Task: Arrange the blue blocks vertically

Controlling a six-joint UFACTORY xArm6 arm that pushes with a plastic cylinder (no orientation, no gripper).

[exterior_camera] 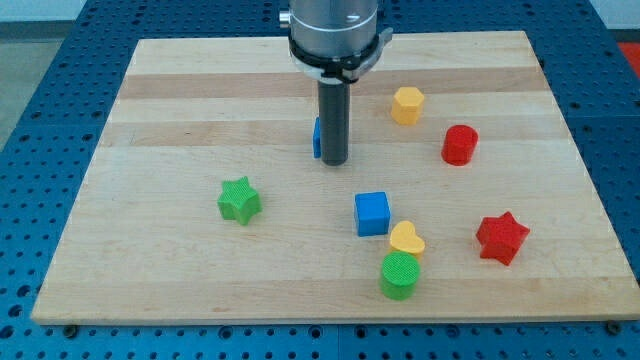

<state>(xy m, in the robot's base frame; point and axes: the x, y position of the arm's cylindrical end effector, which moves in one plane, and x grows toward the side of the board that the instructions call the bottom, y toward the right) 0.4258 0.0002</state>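
blue plastic shows as a thin sliver (316, 138) just left of my tip (334, 161), touching or nearly touching the dark rod, which hides most of that block so its shape cannot be made out. my tip is a plain rod end with no fingers to part or close. the blue plastic cube (372, 213) lies below my tip and slightly to its right, apart from it on the pale wooden board (180, 120), its top and front faces plainly seen.
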